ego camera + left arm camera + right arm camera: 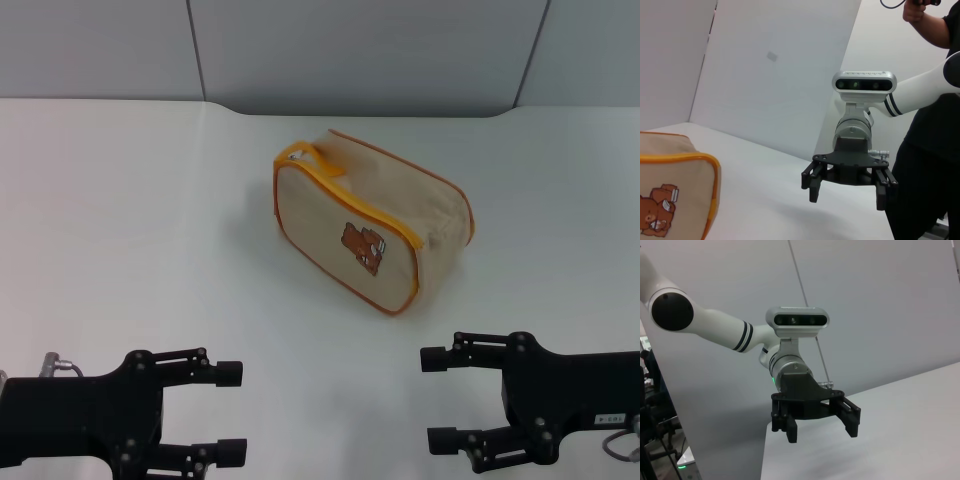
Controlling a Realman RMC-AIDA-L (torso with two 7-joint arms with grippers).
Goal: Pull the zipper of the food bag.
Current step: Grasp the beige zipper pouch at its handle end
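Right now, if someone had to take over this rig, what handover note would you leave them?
Left gripper: open, empty, low at the near left of the table, well short of the bag.
Right gripper: open, empty, at the near right, also clear of the bag.
Food bag: sits alone mid-table, bear picture facing the robot, orange loop handle at its far left end.
Zipper: a small silvery bit by the handle may be the pull tab; I cannot tell if the seam is open or shut.
Done: nothing, bag untouched.
Left: hold the bag, grip the tab, pull the zipper along the seam.
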